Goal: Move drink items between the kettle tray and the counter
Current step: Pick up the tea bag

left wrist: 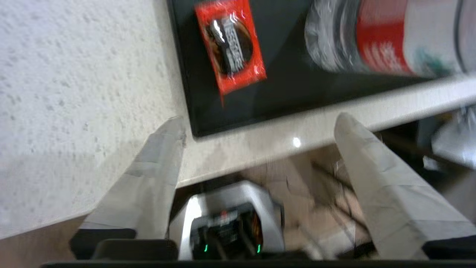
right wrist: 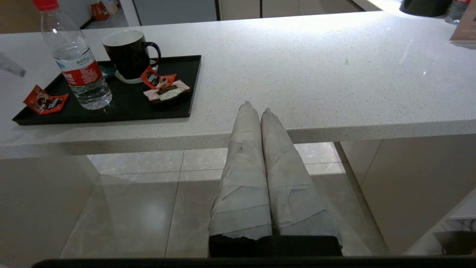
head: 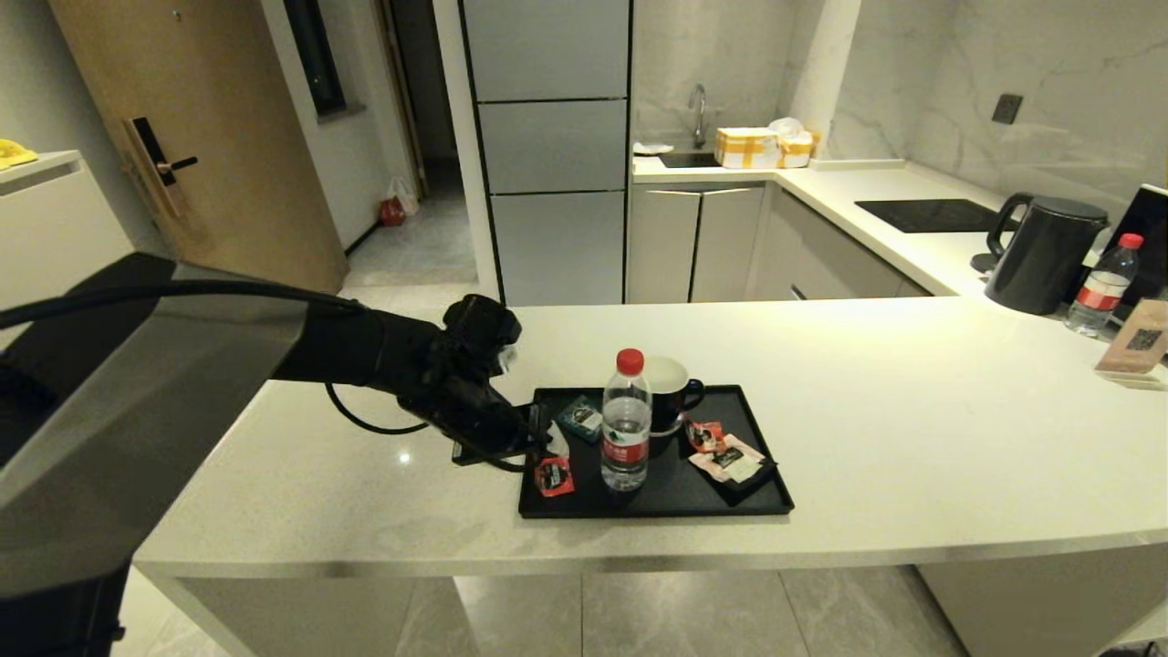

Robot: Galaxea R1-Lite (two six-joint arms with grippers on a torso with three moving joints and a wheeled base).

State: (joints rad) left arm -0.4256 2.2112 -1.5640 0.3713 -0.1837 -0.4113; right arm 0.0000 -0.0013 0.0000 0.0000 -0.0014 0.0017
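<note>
The black kettle tray [head: 666,500] lies on the cream counter [head: 912,420]. On it stands the clear water bottle [head: 626,429] with its red cap, and a red sachet [head: 554,475] lies flat at the tray's left end. A second red sachet [head: 705,435] lies right of the bottle. My left gripper [head: 546,444] hovers at the tray's left edge, just above the first sachet. In the left wrist view it [left wrist: 260,126] is open and empty, with the sachet [left wrist: 230,44], bottle [left wrist: 372,37] and tray [left wrist: 282,93] beyond its tips. My right gripper [right wrist: 256,108] is shut, parked in front of the counter edge.
A black mug [head: 671,392] stands behind the bottle, with a teal sachet [head: 580,418] and pale pink sachets [head: 730,459] on the tray. At the far right are a black kettle [head: 1045,253], another bottle [head: 1102,285] and a card stand [head: 1136,342]. A hob panel [head: 931,215] is behind.
</note>
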